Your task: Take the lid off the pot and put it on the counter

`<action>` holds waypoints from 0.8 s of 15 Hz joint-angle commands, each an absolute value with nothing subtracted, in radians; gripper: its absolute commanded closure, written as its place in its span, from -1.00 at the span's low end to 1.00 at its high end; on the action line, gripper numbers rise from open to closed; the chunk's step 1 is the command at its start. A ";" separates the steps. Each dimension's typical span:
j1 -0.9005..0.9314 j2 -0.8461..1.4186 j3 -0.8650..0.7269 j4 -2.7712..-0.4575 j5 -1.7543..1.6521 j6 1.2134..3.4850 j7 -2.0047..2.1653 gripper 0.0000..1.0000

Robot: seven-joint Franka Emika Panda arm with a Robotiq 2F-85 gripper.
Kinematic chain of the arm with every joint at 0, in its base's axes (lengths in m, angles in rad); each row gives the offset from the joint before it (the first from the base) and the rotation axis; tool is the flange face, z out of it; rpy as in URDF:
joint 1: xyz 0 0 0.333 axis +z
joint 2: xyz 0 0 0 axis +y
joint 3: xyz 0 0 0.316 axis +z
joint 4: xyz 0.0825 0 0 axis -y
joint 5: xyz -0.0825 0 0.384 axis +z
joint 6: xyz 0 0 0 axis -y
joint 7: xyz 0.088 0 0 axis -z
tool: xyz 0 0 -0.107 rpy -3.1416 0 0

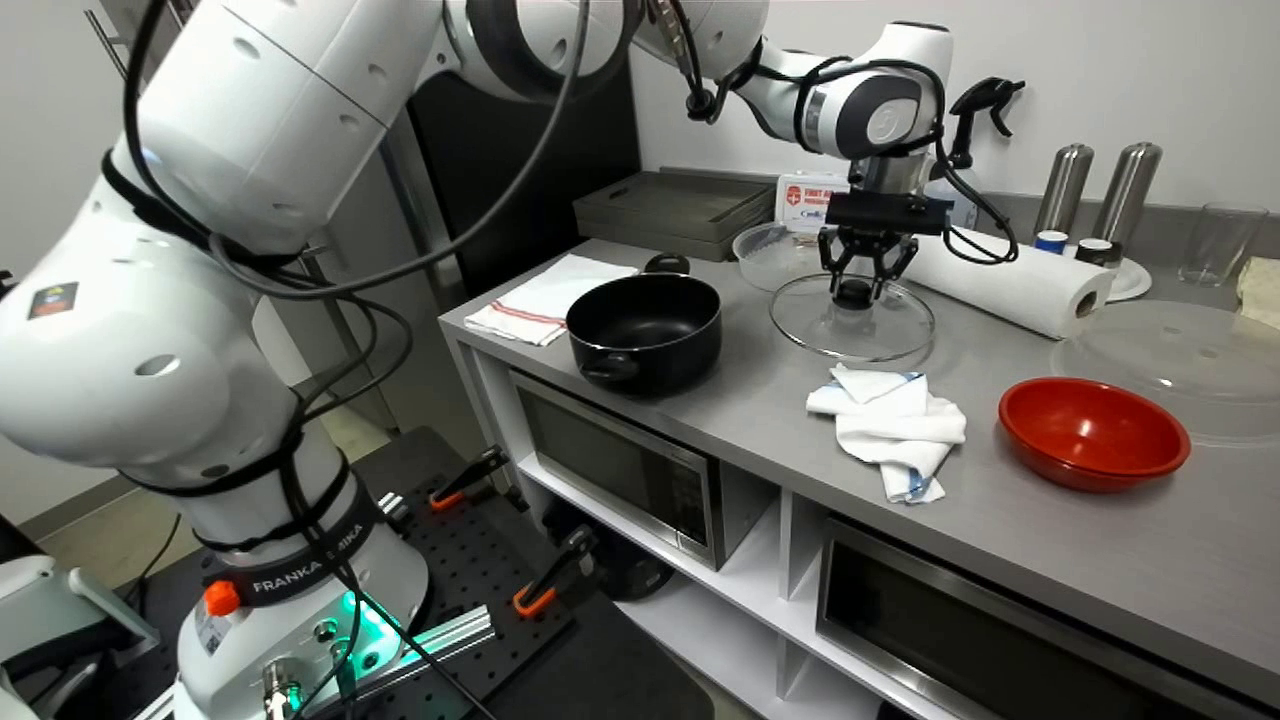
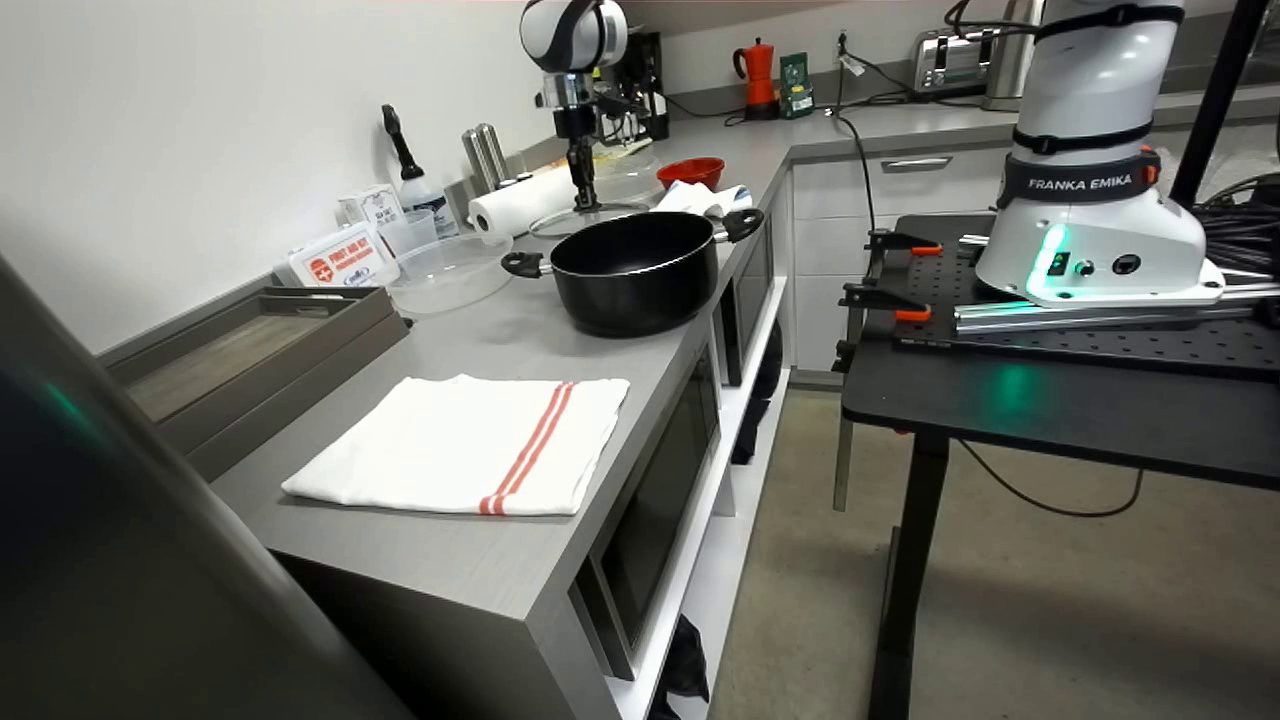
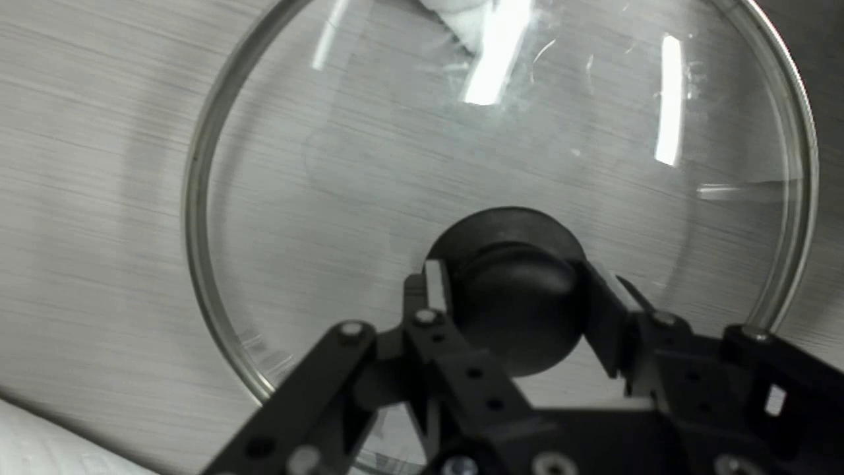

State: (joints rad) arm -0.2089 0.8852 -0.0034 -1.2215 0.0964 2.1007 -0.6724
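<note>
The round glass lid (image 1: 850,328) with a thin metal rim is at the counter (image 1: 750,410), to the side of the pot. It also shows in an exterior view (image 2: 562,222) and the wrist view (image 3: 369,178). Its rim hovers above the surface. My gripper (image 1: 855,285) points down, with its fingers on both sides of the lid's dark knob. In the wrist view the gripper (image 3: 517,290) is shut on that knob. The black pot (image 1: 648,350) stands uncovered on the counter; it also shows in an exterior view (image 2: 635,285).
A clear dish (image 1: 765,255) and a paper towel roll (image 1: 1000,280) lie behind the lid. A crumpled white cloth (image 1: 895,425) lies in front of it, with a red bowl (image 1: 1090,425) beyond. A folded towel (image 2: 450,440) and grey trays (image 2: 265,345) lie near the counter's end.
</note>
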 commanded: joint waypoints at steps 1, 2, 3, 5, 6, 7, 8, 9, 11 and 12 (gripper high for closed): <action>-0.216 0.938 0.022 -1.117 0.074 2.071 -0.654 0.50; -0.215 0.949 0.023 -1.103 0.071 2.073 -0.655 0.50; -0.217 0.965 0.026 -1.085 0.071 2.074 -0.658 0.50; -0.218 0.994 0.026 -1.050 0.067 2.074 -0.657 0.50; -0.218 1.009 0.025 -1.033 0.064 2.075 -0.656 0.50; -0.220 1.024 0.023 -1.015 0.061 2.075 -0.655 0.50; -0.220 1.038 0.022 -1.000 0.057 2.078 -0.654 0.50; -0.222 1.052 0.021 -0.982 0.055 2.080 -0.653 0.50; -0.225 1.077 0.021 -0.952 0.051 2.083 -0.652 0.50; -0.227 1.088 0.021 -0.939 0.049 2.084 -0.652 0.50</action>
